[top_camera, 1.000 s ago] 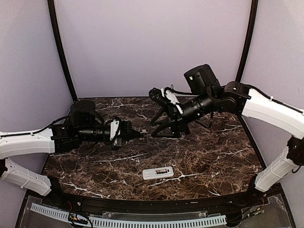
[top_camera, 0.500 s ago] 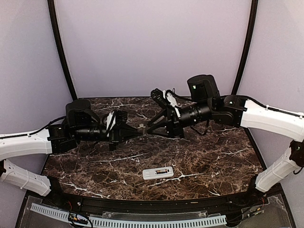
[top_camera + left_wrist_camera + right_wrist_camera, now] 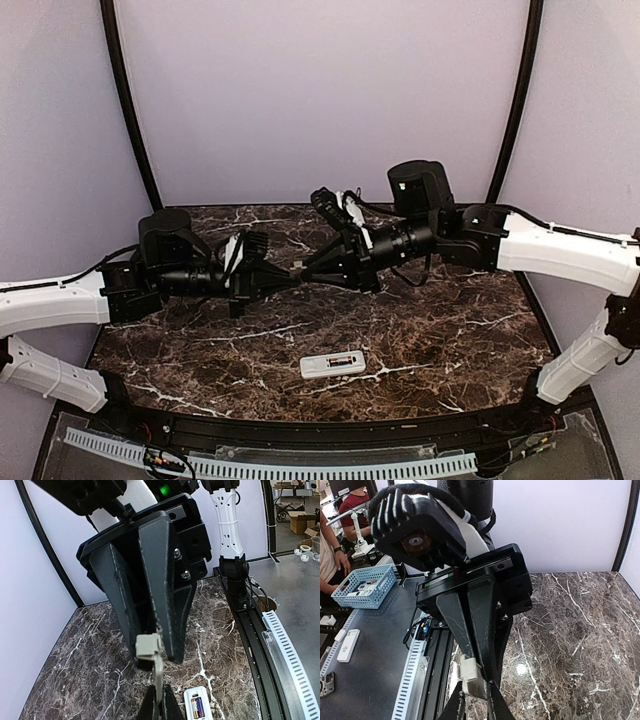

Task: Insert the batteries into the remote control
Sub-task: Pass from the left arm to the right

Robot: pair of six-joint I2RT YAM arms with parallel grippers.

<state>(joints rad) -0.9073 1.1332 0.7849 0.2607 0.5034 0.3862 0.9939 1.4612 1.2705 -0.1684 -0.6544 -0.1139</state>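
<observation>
Up over the marble table (image 3: 450,330), the left gripper (image 3: 292,277) is clamped tight on a small grey cover piece (image 3: 147,646). The right gripper (image 3: 306,271) is closing on that piece's other end, tip to tip. Below them, near the front edge, the remote control (image 3: 332,364) lies bay-up, with the batteries (image 3: 198,707) seated inside.

We record the table (image 3: 450,330) top as glossy dark marble-look stone with white veins. The remote control (image 3: 332,364) is smooth white plastic. The cover piece (image 3: 148,646) is matt pale-grey plastic. The right gripper (image 3: 155,654) fingers (image 3: 162,580) are matt black, finely textured plastic.
</observation>
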